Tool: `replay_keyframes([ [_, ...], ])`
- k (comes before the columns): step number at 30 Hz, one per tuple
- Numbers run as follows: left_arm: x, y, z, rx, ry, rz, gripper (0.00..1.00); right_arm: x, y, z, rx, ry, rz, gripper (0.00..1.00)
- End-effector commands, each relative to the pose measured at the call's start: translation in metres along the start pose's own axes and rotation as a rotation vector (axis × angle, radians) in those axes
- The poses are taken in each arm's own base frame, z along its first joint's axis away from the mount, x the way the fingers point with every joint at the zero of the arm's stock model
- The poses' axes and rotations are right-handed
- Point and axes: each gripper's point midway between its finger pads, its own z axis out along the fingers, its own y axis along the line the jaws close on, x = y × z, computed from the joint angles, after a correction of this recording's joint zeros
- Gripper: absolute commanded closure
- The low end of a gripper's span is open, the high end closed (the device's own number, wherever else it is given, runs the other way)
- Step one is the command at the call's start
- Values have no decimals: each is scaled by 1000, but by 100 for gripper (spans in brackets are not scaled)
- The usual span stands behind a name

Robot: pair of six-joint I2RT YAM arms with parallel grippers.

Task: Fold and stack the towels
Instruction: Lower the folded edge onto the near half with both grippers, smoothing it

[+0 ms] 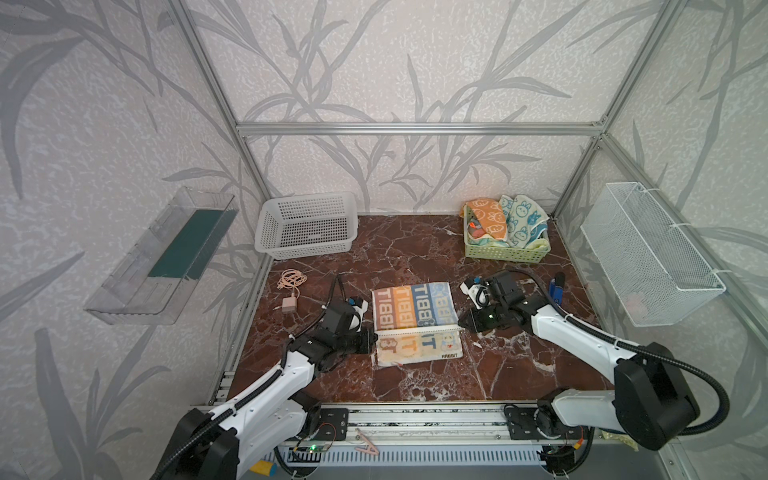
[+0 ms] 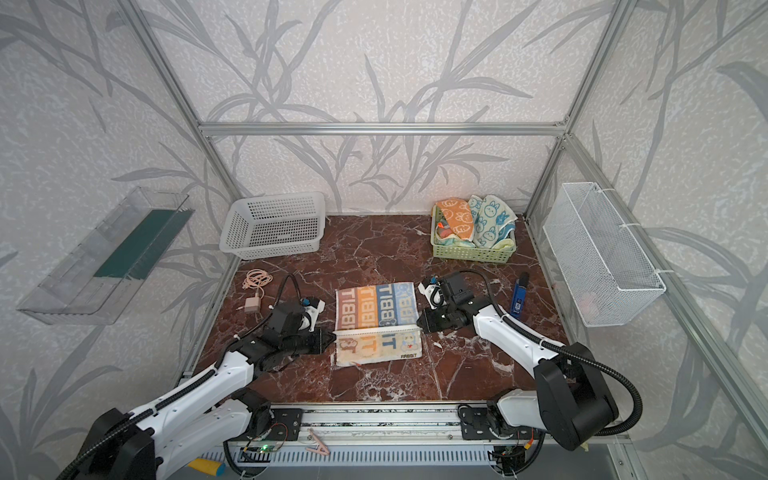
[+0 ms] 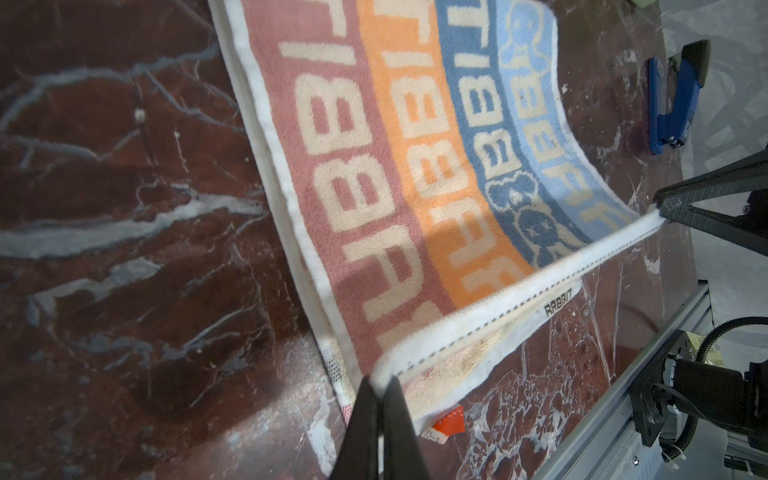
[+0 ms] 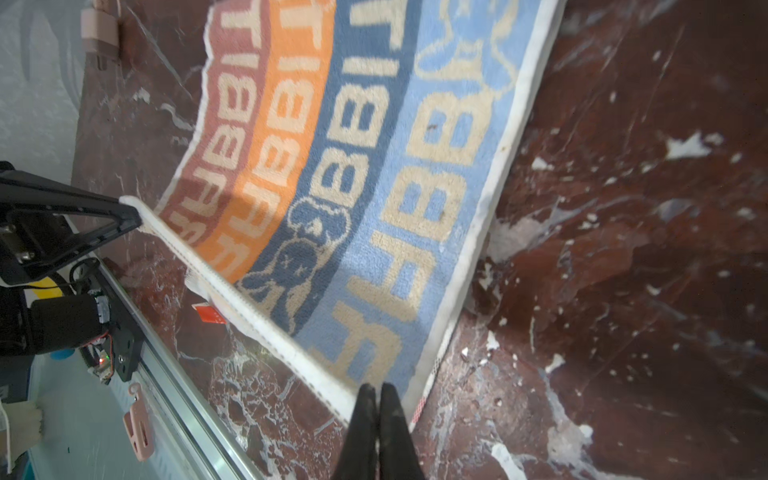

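Right now the first fold is half done. The lettered towel (image 1: pixel 409 307) lies in the middle of the table (image 1: pixel 519 374), and both arms hold one long white edge of it up off the table. The left end effector (image 1: pixel 375 337) is pressed together on one corner of that edge. The right end effector (image 1: pixel 460 322) is pressed together on the other corner, so the edge is pulled straight between them. The bright side of the towel slopes down from that edge to the far side. A pale part lies flat under it, nearer the robot.

I think the held edge has to travel toward the robot until it sits over the near edge of the pale part. Then it should come down flat, and only then should both tips let go.

Both arms reach in low from the front, and their tips point at each other across the towel. The other towels (image 1: pixel 486 218) sit in the green basket (image 1: pixel 505 251) at the back right, well apart.
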Motion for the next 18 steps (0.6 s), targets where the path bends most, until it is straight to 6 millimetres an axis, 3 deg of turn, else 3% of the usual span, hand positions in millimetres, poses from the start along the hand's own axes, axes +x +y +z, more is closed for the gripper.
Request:
replay_keyframes([
  [1, 13, 10, 5, -36, 11, -45, 100, 19, -8, 11, 6, 56, 49, 100],
  [5, 23, 15, 7, -72, 35, -37, 100, 21, -8, 12, 7, 57, 51, 100],
  [8, 15, 10, 1, -72, 14, -23, 100, 12, -3, 3, 14, 30, 32, 100],
  [14, -19, -19, -28, -64, -35, 51, 100, -18, 18, -37, 33, -48, -45, 100],
  [18, -26, -30, -43, -67, -57, 91, 100, -29, 32, -66, 40, -108, -86, 100],
])
